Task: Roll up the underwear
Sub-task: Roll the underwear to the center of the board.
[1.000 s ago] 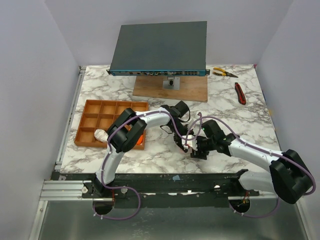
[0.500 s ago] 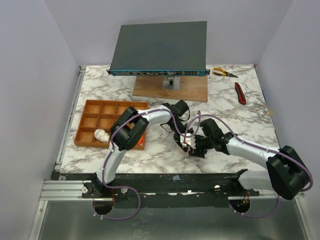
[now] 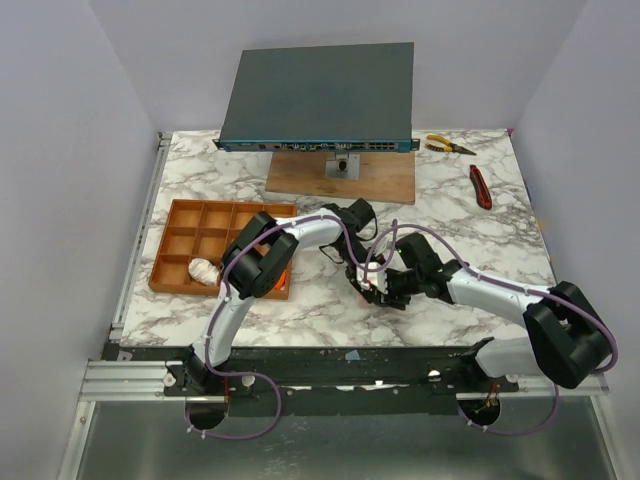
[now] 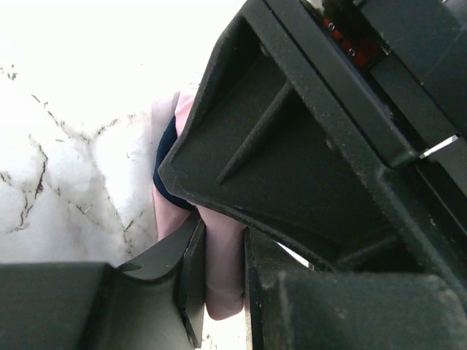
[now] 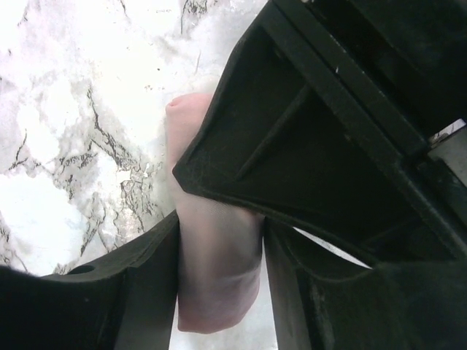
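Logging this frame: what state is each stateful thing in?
pink underwear: bunched into a roll, pinched by the left gripper
left gripper: shut on the pink underwear
right gripper: partly open around the pink underwear
cream underwear: rolled, lying in a near compartment of the tray

Left pincer [image 3: 362,283] and right pincer [image 3: 389,292] meet on pale underwear [image 3: 373,291] — amid the marble table [image 3: 480,250].

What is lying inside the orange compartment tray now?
A cream bundled garment lies in the near row of the tray, towards the left. The far compartments look empty. The left arm covers the near-right compartments, so their contents cannot be seen.
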### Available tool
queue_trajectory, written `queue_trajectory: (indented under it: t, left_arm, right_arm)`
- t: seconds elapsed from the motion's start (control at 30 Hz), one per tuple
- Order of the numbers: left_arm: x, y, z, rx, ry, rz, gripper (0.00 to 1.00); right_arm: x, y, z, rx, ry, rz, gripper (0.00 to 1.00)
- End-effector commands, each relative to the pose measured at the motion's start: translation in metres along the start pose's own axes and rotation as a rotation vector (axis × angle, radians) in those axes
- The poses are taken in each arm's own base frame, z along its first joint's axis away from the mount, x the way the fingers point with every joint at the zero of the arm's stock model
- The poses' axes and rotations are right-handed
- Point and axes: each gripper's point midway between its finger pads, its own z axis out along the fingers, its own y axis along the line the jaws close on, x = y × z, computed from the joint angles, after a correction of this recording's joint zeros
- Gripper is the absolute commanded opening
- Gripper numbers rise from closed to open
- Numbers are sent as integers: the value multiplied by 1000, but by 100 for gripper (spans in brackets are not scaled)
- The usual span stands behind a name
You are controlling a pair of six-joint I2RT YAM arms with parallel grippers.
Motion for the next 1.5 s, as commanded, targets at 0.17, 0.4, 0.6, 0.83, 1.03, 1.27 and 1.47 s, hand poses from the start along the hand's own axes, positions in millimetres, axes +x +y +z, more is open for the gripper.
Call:
queue_trajectory:
  t: [0.17, 0.4, 0.6, 0.83, 1.03, 1.27, 1.47]
  left_arm:
    - [84, 44, 32, -129, 282, -120, 0]
    - [85, 41, 35, -103, 282, -140, 0]
    - [84, 40, 36, -86, 283, -150, 0]
    - [84, 39, 37, -71, 281, -155, 0]
    - [83, 39, 37, -71, 281, -158, 0]
    - [84, 39, 38, -70, 281, -166, 0]
    - [83, 38, 38, -69, 277, -166, 0]
  right_arm:
    - [57, 17, 9, -16, 214, -11, 60]
    - [56, 15, 13, -35, 223, 0, 60]
    - [53, 18, 17, -74, 219, 6, 60]
    - [53, 23, 22, -108, 219, 14, 61]
    - [46, 24, 21, -110, 193, 10, 62]
    - [43, 27, 23, -127, 170, 24, 60]
    - [46, 28, 24, -143, 191, 36, 57]
